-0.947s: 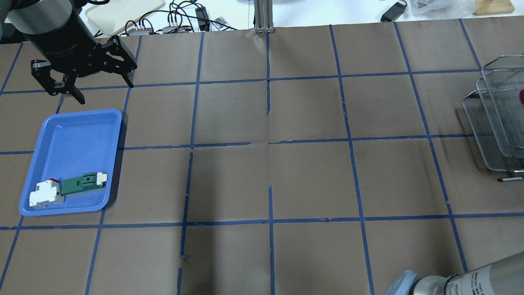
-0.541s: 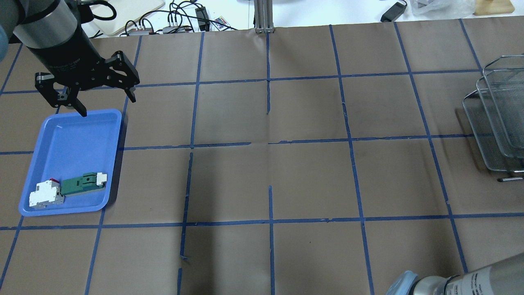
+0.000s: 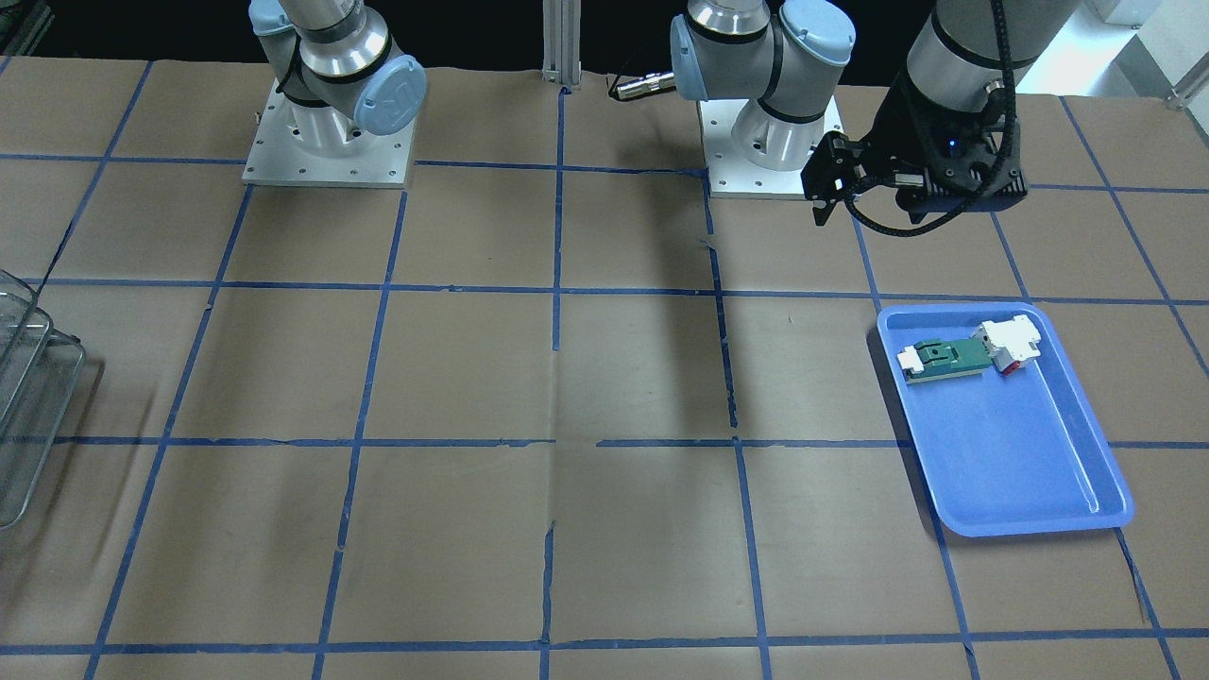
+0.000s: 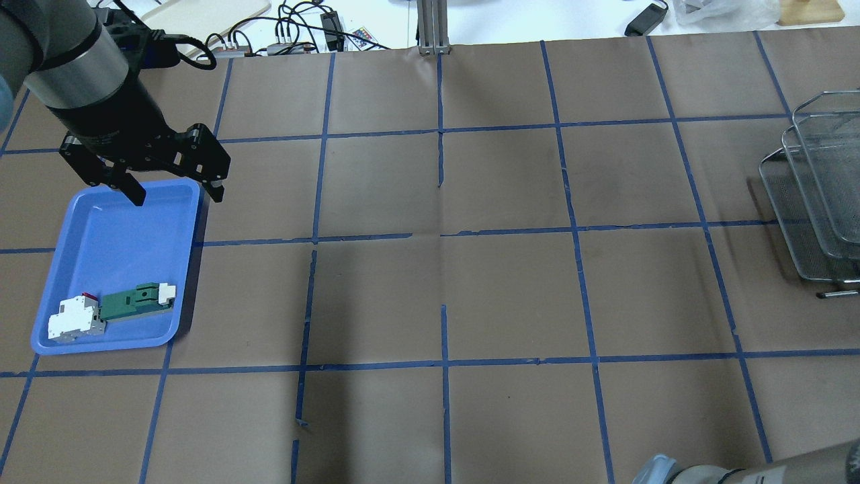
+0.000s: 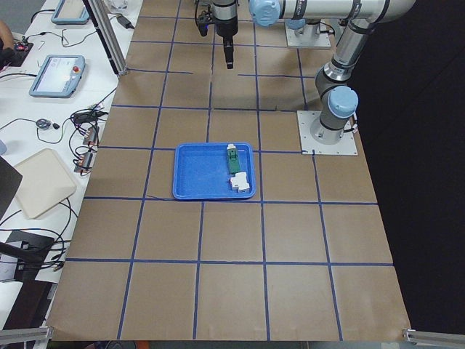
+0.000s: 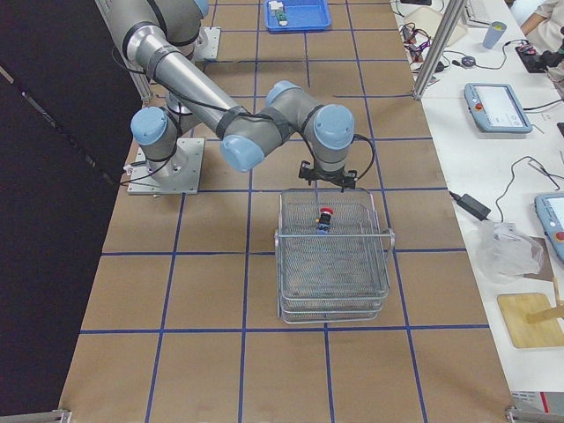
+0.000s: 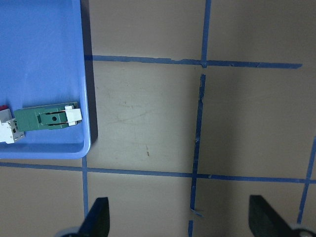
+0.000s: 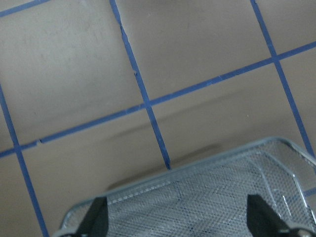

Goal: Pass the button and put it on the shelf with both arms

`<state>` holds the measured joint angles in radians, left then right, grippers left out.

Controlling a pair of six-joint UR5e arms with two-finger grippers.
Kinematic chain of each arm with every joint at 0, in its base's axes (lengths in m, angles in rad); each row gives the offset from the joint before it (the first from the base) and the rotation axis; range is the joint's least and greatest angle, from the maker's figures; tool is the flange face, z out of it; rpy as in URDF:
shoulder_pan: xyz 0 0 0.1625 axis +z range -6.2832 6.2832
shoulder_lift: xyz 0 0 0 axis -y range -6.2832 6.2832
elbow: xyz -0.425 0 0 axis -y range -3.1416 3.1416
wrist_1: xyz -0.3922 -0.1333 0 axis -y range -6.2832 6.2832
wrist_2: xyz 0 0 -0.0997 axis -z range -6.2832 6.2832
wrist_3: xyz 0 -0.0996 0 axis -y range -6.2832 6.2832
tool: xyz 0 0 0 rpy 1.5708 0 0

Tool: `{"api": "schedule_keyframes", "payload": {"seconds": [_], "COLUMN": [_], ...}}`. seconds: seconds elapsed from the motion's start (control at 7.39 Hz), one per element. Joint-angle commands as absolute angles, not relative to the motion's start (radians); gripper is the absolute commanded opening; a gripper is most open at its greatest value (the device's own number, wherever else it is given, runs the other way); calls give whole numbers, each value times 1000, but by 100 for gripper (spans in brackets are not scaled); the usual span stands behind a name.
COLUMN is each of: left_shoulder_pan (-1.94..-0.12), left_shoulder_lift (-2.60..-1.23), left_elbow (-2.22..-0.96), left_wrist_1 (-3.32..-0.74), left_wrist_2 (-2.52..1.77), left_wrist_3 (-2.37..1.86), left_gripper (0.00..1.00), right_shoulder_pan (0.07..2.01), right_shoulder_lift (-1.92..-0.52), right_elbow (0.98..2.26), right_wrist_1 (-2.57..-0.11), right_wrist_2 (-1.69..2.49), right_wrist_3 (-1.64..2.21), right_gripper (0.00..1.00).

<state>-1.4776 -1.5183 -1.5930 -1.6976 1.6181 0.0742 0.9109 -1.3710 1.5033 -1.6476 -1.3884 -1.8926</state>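
Note:
The button, with a red cap and a black body, lies in the top level of the wire-mesh shelf. It shows only in the exterior right view. The shelf also shows at the overhead view's right edge and in the right wrist view. My right gripper is open and empty, just above the shelf's rim. My left gripper is open and empty over bare table to the right of the blue tray; it also shows in the left wrist view.
The blue tray holds a green-and-white flat part and a white-and-red block at its near end. Cables and a beige pad lie past the table's far edge. A metal post stands at the far middle.
My left gripper has moved nearer, over bare table to the right of the tray, still open. The red spot at the shelf in the overhead view no longer shows. The right arm drew back slightly.

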Motion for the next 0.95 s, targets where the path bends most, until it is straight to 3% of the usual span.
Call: {"api": "schedule_keyframes", "payload": {"seconds": [0.0,0.54,0.81], "left_shoulder_pan": [-1473,-1462,-1460], "left_shoulder_lift": [-1519,-1513,-1513], "left_elbow": [-1586,-1594,-1591], "left_wrist_1": [-1710,-1733,-1732], "left_wrist_2": [1597,1562,1563], "left_wrist_3": [95,95,95], "left_gripper": [100,100,100], "right_shoulder_pan": [1097,1534,1649], "right_shoulder_lift": [-1460,-1526,-1526], "right_elbow": [1505,1488,1502], "right_wrist_1": [-1596,-1585,-1592], "right_wrist_2": [-1480,-1517,-1511], "right_wrist_3": [-1600,-873,-477], "right_gripper": [100,100,100]}}
